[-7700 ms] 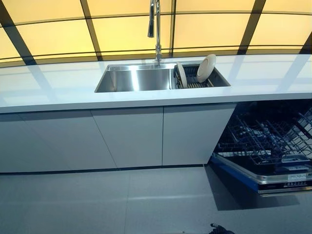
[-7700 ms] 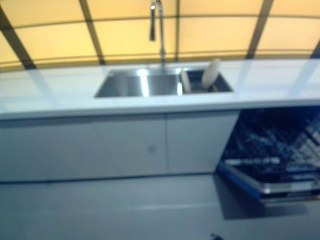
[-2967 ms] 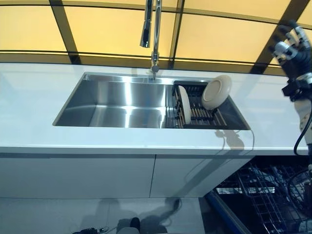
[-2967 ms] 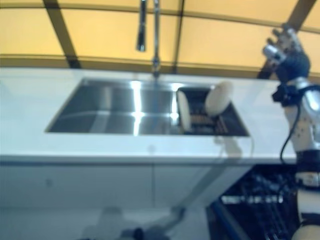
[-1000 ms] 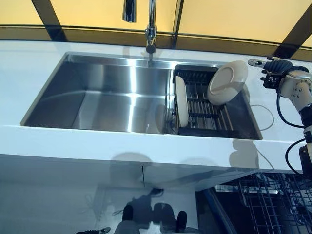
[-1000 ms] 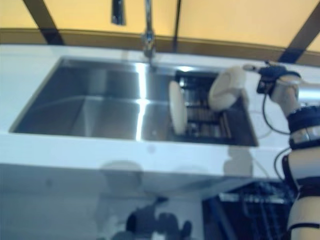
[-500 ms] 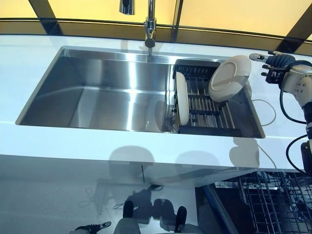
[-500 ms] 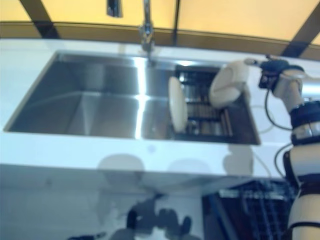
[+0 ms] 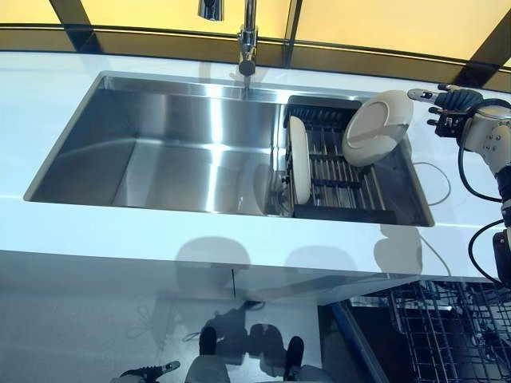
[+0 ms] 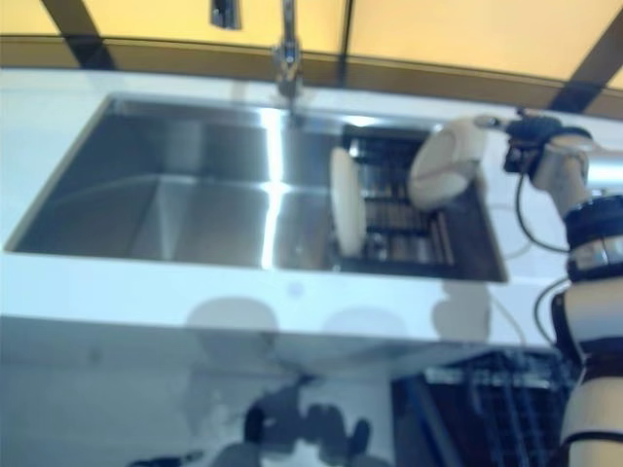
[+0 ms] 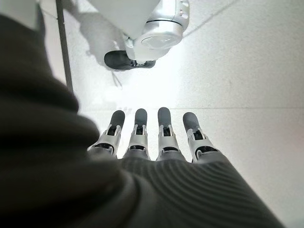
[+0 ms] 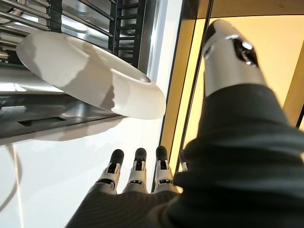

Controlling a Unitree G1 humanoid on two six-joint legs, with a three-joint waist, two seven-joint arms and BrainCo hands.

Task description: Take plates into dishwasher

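Observation:
Two white plates stand in a black dish rack at the right end of the sink. One plate stands upright on edge at the rack's left side. The other plate leans against the rack's far right corner. My right hand hovers over the counter just right of the leaning plate, its fingers straight and its thumb spread, a small gap from the rim. It holds nothing. My left hand hangs low over the floor with straight fingers.
The steel sink basin lies left of the rack, with a tall faucet behind it. White counter surrounds the sink. The open dishwasher's wire rack shows below the counter at the lower right.
The camera has closed in on the sink. My right hand came up from below the counter to beside the leaning plate; over the last half second it has barely moved.

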